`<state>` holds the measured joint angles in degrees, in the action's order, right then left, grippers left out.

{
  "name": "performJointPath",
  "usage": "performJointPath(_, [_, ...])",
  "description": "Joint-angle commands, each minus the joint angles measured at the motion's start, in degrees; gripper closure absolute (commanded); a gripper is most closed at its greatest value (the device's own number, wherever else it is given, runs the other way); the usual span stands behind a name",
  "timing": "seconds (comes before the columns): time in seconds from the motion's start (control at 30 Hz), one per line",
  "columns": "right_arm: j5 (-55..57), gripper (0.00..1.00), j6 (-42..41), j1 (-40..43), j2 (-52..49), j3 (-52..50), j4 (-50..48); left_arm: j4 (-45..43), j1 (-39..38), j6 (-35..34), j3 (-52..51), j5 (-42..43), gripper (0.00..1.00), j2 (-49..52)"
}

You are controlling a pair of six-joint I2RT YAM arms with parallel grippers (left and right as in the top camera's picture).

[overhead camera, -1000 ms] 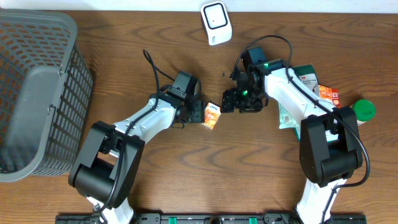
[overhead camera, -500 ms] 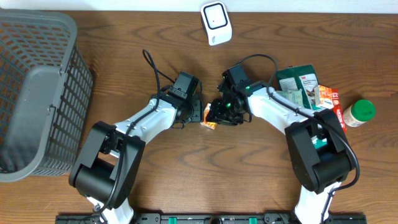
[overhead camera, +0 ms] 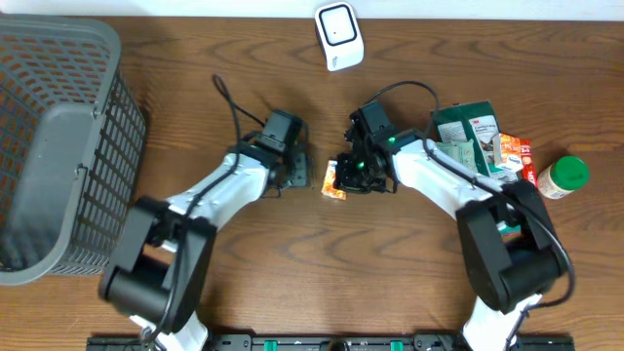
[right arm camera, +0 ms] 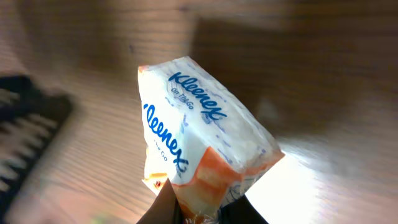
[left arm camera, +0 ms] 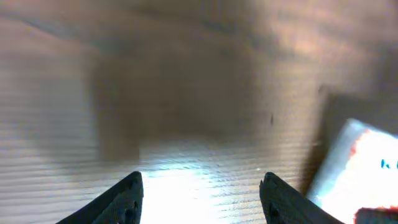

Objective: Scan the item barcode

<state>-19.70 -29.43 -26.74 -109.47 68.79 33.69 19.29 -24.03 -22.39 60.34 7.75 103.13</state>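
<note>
Since a second ago the right gripper (overhead camera: 344, 175) is taking the tissue pack (overhead camera: 332, 185), the left gripper (overhead camera: 304, 175) drawing away
Overhead, the pack is showing mid-table in front of the white scanner (overhead camera: 338, 36), pinched by the right gripper, the left just apart. Left wrist: fingers (left arm camera: 127, 198) are standing wide, empty, pack at right edge. Right wrist: fingers (right arm camera: 166, 208) are clamping the pack's orange end

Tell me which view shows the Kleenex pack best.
Right wrist: the Kleenex pack fills the frame, logo readable. Overhead shows it small, mid-table between the arms; left wrist catches only a blurred white corner at the right edge.
</note>
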Motion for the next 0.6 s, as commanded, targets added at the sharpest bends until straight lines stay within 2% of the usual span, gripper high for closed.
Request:
performJointPath(0.0, [13.53, 0.99, 6.64, -0.83, 7.32, 0.87, 5.22, 1.27, 4.22, 0.90, -0.42, -1.20, 0.38, -6.14])
performJointPath(0.23, [32.57, 0.99, 8.98, -4.35, 9.40, 10.60, 26.99, 5.11, 13.05, 4.02, -0.44, -1.20, 0.37, -6.95])
performJointPath(0.43, [43.58, 0.99, 8.90, -8.81, 8.26, 11.76, 32.98, 6.97, 17.79, 4.79, -0.44, -1.20, 0.37, -6.95])
performJointPath(0.47, [44.85, 0.99, 8.90, -9.53, 7.65, 11.76, 33.46, 7.17, 17.92, 4.76, -0.44, -1.20, 0.27, -6.95])
performJointPath(0.5, [45.53, 0.99, 8.92, -9.97, 7.06, 11.76, 33.59, 7.28, 17.92, 4.76, -0.44, -1.20, 0.21, -6.95])
performJointPath(0.57, [48.37, 0.99, 8.94, -11.67, 4.44, 11.76, 33.53, 7.30, 17.90, 4.76, -0.44, -1.18, 0.15, -6.95])
